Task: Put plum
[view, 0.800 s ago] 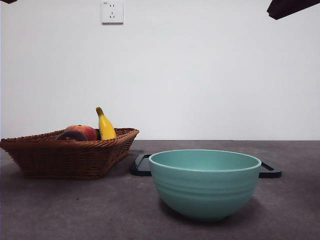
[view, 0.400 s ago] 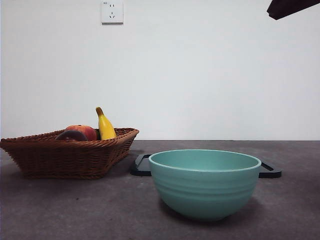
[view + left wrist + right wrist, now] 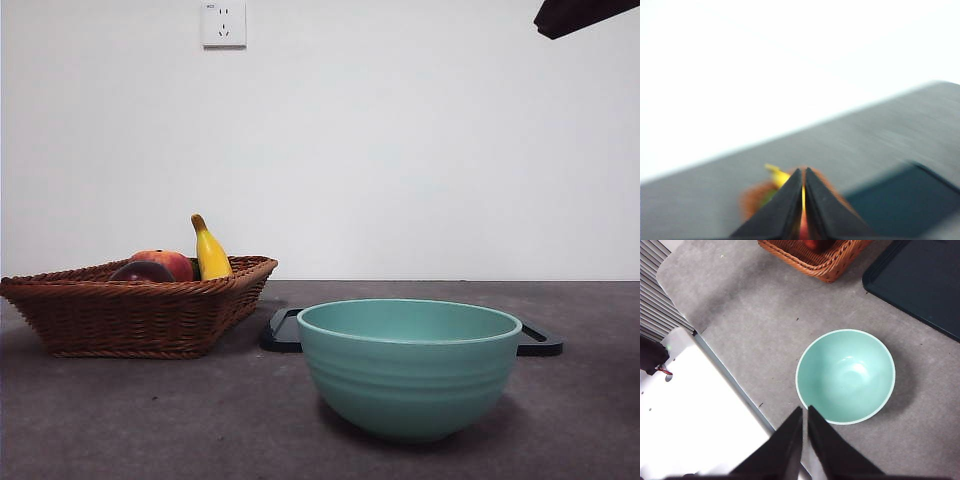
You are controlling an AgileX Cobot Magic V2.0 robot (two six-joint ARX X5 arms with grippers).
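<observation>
The plum [image 3: 141,271], dark maroon and glossy, lies in the wicker basket [image 3: 140,315] at the left, beside a red-orange fruit [image 3: 168,262] and a yellow banana [image 3: 210,252]. In the blurred left wrist view my left gripper [image 3: 803,176] is shut, high above the table, with the basket [image 3: 752,200] and the banana [image 3: 778,176] far beyond its tips. My right gripper [image 3: 804,411] is shut and empty, high over the near rim of the teal bowl [image 3: 845,376]. The plum is not clear in either wrist view.
The teal bowl [image 3: 410,365] stands front and centre. A dark flat tray [image 3: 541,342] lies behind it, also in the right wrist view [image 3: 920,280]. One arm's black tip [image 3: 580,14] shows at the top right corner. A wall outlet [image 3: 224,22] is high up.
The small black tip at the front view's top left corner has gone out of view. The basket, fruit, bowl and tray have not moved.
</observation>
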